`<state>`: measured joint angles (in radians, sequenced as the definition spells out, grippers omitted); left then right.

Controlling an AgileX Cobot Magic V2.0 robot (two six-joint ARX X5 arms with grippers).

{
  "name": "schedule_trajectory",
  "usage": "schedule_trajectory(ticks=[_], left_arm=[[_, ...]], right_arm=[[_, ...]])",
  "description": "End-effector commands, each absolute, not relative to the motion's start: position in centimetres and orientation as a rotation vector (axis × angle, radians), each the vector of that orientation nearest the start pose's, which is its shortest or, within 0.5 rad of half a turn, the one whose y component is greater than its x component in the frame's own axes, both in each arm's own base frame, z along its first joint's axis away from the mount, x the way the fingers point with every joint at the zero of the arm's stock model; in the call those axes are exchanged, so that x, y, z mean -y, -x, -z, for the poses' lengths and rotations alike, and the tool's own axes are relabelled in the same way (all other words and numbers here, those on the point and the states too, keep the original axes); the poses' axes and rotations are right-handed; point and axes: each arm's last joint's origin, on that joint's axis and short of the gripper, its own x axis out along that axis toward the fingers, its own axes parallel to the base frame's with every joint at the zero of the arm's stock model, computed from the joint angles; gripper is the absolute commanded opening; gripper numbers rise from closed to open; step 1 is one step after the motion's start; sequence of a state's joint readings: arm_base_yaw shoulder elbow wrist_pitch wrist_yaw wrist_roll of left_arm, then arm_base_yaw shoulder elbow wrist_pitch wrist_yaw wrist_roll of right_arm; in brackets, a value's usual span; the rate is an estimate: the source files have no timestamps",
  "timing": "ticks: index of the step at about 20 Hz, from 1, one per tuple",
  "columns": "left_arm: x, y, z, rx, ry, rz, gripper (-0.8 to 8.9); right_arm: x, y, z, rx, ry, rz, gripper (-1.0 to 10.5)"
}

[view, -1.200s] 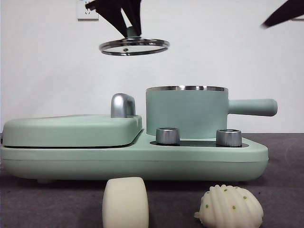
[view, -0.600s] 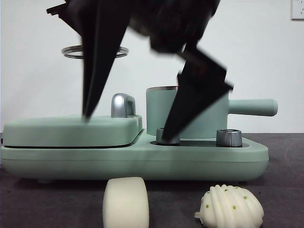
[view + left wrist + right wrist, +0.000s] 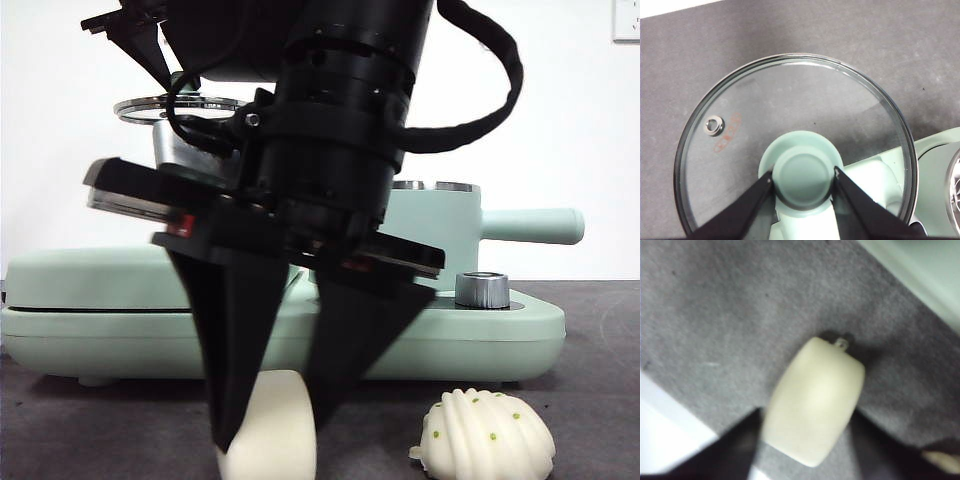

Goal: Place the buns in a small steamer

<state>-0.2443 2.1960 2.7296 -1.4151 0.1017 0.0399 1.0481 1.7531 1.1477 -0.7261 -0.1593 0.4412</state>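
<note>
my right gripper is low at the near edge of the dark grey felt-like table, its two black jaws spread apart and straddling the plain cream rounded block bun. in the front view the left jaw tip overlaps the bun's left side and the right jaw tip comes down at its right shoulder; i cannot tell whether either jaw is touching it. the right wrist view is blurred, but it shows the same bun lying on the table between my jaws, with the gripper not closed on it.

the ridged shell-shaped white bun with tiny green dots lies on the table to the right of the plain one, apart from it and clear of my jaws.

my left gripper is clamped on the green knob of the round glass lid with a steel rim, holding it in the air. in the front view the lid shows high up on the left, partly hidden behind my right arm.

the mint-green cylindrical small steamer with a steel rim and straight side handle stands uncovered on the right part of the mint-green cooker base, farther back, mostly hidden behind my right arm. a steel knob sits on the base in front of it.
</note>
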Motion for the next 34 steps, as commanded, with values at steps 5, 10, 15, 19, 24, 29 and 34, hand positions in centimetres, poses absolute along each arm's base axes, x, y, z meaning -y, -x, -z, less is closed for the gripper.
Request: schedule_trajectory(ticks=[5, 10, 15, 19, 24, 29, 34], left_arm=[[10.3, -39.5, -42.9, -0.858, -0.096, 0.347, 1.19], [10.3, -39.5, -42.9, -0.858, -0.096, 0.348, 1.2], [10.3, -39.5, -42.9, -0.859, -0.096, 0.347, 1.19], [10.4, -39.5, -42.9, -0.859, -0.096, 0.348, 1.19], [10.4, -39.5, -42.9, -0.859, -0.095, 0.348, 1.19], [10.4, -39.5, -42.9, -0.859, -0.094, 0.348, 1.2], [10.4, -39.5, -42.9, -0.859, -0.092, 0.347, 1.2]], right_arm=[[-29.4, -16.3, -19.3, -1.448, 0.265, -0.743, 1.3], [-28.6, -19.0, -25.7, -1.445, 0.331, -0.77, 1.3], [-26.2, -23.6, -32.5, -1.27, 0.297, -0.711, 1.3], [-23.9, -28.3, -35.3, -1.194, 0.22, -0.643, 1.3], [-22.5, -33.7, -34.0, -1.228, 0.203, -0.567, 1.3], [-21.9, -36.6, -30.3, -1.324, 0.183, -0.553, 1.3], [-21.6, -37.9, -28.4, -1.378, 0.162, -0.547, 1.3]])
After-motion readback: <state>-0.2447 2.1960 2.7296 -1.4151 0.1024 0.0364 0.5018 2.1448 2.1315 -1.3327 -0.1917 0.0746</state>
